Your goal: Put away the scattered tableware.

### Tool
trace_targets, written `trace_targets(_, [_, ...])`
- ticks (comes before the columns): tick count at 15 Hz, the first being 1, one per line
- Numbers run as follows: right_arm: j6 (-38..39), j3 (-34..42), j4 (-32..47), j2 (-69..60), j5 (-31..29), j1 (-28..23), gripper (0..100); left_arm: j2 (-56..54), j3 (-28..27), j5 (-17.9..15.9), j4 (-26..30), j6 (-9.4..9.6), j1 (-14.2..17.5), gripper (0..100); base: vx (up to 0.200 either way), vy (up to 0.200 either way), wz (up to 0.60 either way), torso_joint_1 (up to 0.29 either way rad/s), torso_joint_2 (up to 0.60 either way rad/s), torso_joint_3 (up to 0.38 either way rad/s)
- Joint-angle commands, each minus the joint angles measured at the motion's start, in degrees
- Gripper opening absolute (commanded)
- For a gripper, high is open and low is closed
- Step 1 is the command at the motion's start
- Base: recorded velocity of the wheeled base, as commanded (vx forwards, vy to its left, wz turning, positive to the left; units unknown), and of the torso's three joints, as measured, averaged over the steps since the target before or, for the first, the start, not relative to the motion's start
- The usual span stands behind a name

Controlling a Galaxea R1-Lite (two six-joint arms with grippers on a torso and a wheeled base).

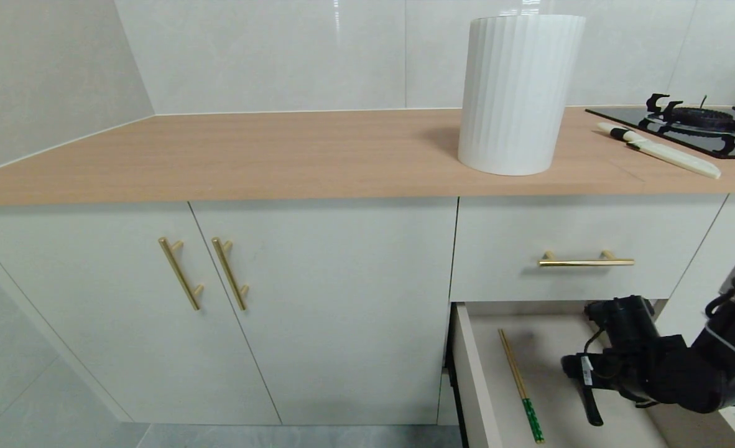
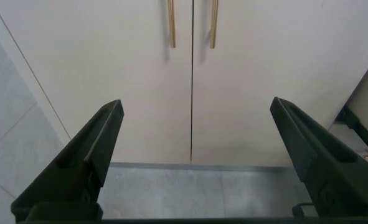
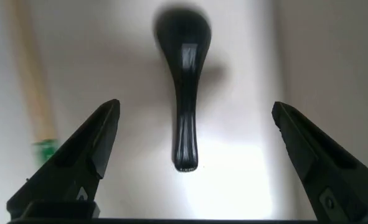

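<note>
Black glossy spoon (image 3: 184, 93) lies flat in the open white drawer (image 1: 474, 373), alongside the green-tipped wooden chopsticks (image 1: 520, 386) and directly beneath the right claw (image 3: 195, 109), which is spread wide and empty, the spoon's handle running crosswise to its closing line.

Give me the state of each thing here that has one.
Lower drawer: open.
Upper drawer: shut.
Cabinet doors: shut.
Chopsticks: lying in the lower drawer.
Black spoon: lying loose in the drawer, not held.
Knife: lying on the countertop.
Left gripper: open, empty.
Right gripper: open, empty, over the black spoon.
</note>
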Motion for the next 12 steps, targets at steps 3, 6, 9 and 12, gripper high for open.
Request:
trace_targets(3, [-1.72,-0.89,19.11,-29.82,6.60,1.03,100,0.09,-0.09,0.04,0.00,-0.08,0.01,100,0.000,0.000,0.00,0.000,0.00,0.000])
trace_targets(6, [-1.37,-7.93,43.63,-43.27,10.99,6.39,100,0.09,-0.09,0.04,0.00,0.01,0.01,100,0.000,0.000,0.00,0.000,0.00,0.000])
trace_targets(9, [-1.20,-8.10,50.92,-49.25,13.28,7.80,100,0.09,-0.09,-0.04,0.00,1.15,0.01,100,0.000,0.000,0.00,0.000,0.00,0.000])
trace_targets(12, [-1.20,-6.87,54.53,-50.48,13.37,7.80,100,0.09,0.00,-0.04,0.00,0.10,0.01,100,0.000,0.000,0.00,0.000,0.00,0.000])
